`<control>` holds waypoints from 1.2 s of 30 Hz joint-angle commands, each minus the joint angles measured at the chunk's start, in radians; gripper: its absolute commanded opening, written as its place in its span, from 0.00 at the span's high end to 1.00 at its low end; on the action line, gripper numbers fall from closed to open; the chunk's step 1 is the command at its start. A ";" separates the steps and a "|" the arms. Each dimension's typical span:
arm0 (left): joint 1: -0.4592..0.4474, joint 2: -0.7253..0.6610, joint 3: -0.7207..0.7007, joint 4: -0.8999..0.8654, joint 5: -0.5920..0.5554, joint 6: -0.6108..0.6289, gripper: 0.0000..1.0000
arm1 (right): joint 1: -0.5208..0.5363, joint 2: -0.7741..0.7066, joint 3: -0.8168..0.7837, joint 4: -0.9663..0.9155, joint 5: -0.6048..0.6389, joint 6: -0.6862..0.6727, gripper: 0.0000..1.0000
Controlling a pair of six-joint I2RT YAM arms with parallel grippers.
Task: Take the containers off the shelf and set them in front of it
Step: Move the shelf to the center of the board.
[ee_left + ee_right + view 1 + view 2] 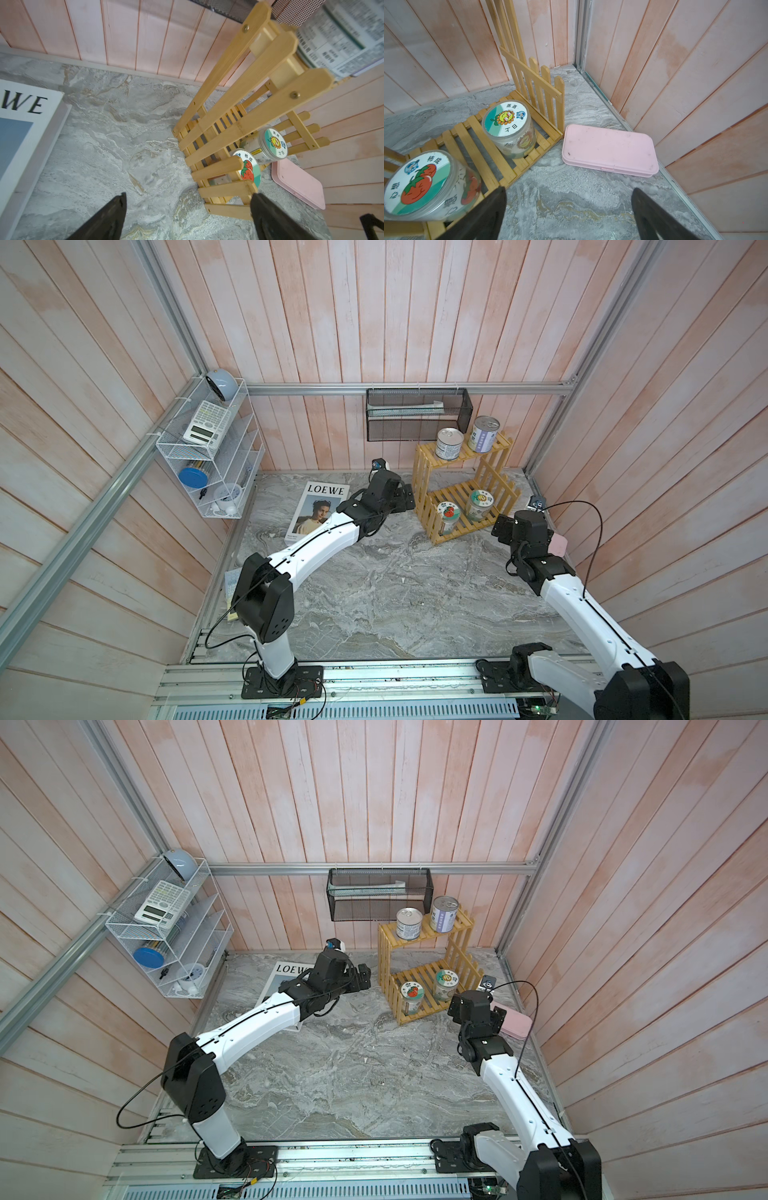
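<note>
We see the blue-white can [449,443] and purple can [482,434] atop the shelf [422,477], the tomato jar [448,516] and sunflower jar [478,504] on its lower tier, our left hand [188,195] wide open and empty just beside the shelf's slatted end, and our right hand [569,189] equally open and empty just before its front.

Lab test cell: aluminium framing [399,388], plank walls [374,323], marble tabletop [395,593].

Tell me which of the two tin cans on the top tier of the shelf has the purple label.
The taller can, standing farther back and to the right. The shorter can beside it has a blue-and-white label.
</note>
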State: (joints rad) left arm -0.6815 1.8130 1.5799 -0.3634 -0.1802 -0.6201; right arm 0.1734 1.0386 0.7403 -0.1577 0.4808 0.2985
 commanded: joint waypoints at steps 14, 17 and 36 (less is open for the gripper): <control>-0.134 0.276 0.360 -0.197 -0.013 -0.105 0.02 | -0.011 -0.057 0.067 -0.262 -0.118 0.087 0.02; -0.139 0.314 0.400 -0.218 -0.039 -0.106 0.04 | -0.015 -0.071 0.070 -0.272 -0.125 0.089 0.02; -0.151 0.422 0.493 -0.257 -0.086 -0.127 0.25 | -0.051 -0.098 0.058 -0.299 -0.171 0.103 0.02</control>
State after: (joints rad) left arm -0.8272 2.2051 2.0403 -0.6140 -0.2447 -0.7422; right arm 0.1284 0.9504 0.7853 -0.4282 0.3264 0.3923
